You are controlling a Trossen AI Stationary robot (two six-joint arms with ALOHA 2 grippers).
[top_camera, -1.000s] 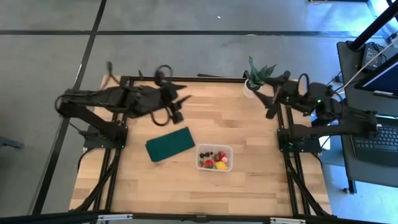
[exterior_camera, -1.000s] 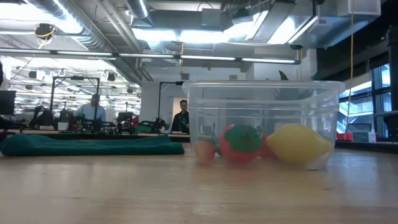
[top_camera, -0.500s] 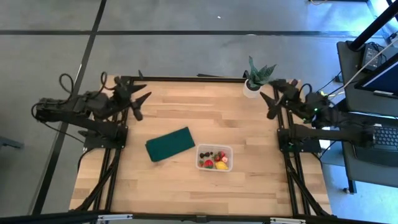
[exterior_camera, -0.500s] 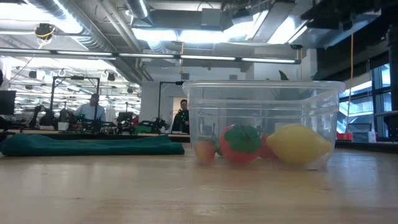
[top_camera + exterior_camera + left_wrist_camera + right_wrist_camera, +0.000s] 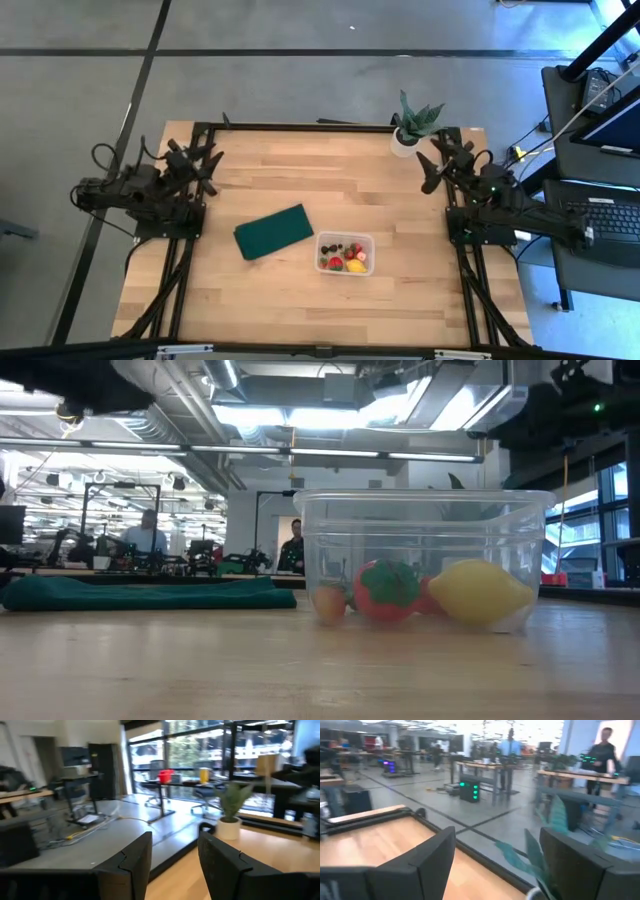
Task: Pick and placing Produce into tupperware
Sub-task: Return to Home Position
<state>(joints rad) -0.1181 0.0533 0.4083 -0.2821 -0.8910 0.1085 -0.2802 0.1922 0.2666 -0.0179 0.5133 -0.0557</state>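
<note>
The clear tupperware (image 5: 345,252) stands on the wooden table right of centre, filling the low view as the tub (image 5: 420,510). Inside it lies the produce (image 5: 346,259): a red strawberry (image 5: 388,590), a yellow lemon (image 5: 480,592), a small peach-coloured fruit (image 5: 328,602) and dark berries. My left gripper (image 5: 208,170) hangs open over the table's far left edge, well away from the tub; its wrist view shows the gap (image 5: 175,855). My right gripper (image 5: 425,172) hangs open by the far right edge, next to the potted plant; its fingers stand wide apart (image 5: 495,865).
A dark green flat pad (image 5: 273,231) lies left of the tub and shows in the low view as a long strip (image 5: 140,593). A potted plant (image 5: 415,125) stands at the far right corner. Black frame rails run along both side edges. People stand at benches in the room behind.
My left arm has drawn back from above the table's middle toward the left edge and folded in over its base. My right arm has pulled back a little toward the right edge. The tub, its fruits and the pad have stayed put.
</note>
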